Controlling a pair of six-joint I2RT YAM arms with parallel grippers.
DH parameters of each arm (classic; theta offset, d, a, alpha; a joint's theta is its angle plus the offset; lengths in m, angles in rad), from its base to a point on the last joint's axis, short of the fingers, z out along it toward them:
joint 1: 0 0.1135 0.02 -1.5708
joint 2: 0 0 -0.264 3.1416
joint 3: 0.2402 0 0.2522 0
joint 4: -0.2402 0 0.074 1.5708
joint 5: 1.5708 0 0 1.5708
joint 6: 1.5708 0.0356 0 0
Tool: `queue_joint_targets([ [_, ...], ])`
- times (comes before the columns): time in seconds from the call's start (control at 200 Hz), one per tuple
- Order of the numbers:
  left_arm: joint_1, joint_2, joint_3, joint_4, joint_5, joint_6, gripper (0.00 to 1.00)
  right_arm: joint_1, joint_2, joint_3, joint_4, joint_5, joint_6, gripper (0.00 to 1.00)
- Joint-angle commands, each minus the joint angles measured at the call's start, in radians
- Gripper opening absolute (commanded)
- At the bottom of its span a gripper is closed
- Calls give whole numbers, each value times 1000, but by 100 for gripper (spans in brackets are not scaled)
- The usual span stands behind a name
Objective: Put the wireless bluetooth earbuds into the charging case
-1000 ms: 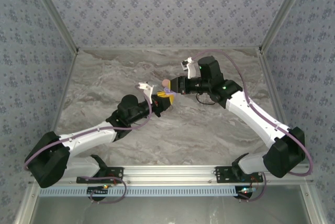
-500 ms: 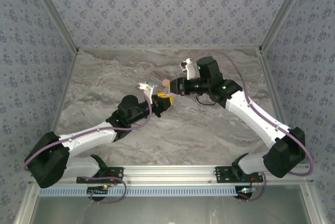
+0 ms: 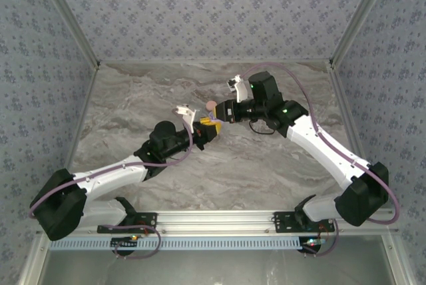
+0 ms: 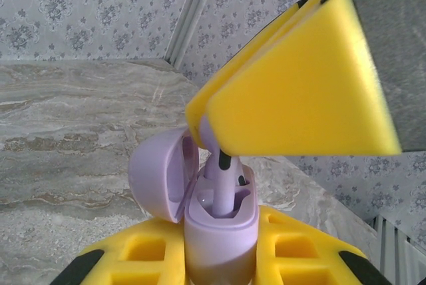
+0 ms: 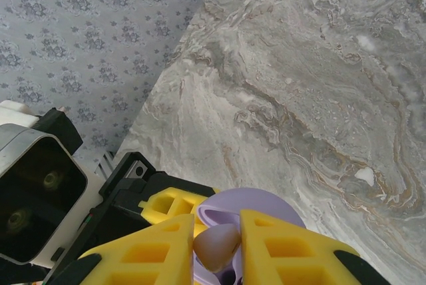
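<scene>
Seen from above, the left hand and right hand meet tip to tip over the middle of the marbled bench. The left wrist view has the left hand pinching the lilac charging case upright, lid swung open leftward, an earbud stem-down in its socket. The right wrist view has the right hand's yellow fingers pinching that earbud over the case

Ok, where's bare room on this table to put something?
Free: the far-left table corner beyond the left arm, and the near middle between it, right arm and rail. Crowded: centre, where left hand and right hand meet at the charging case.
</scene>
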Motion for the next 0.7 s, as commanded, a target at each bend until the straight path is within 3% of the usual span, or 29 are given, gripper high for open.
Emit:
queue_joint_targets([
  [0.0,-3,-39,29,13,-20,39,20,10,-24,36,-49,9,-25,24],
  [0.695,-4,-58,23,-39,-10,125,20,11,-37,48,-70,41,-30,24],
])
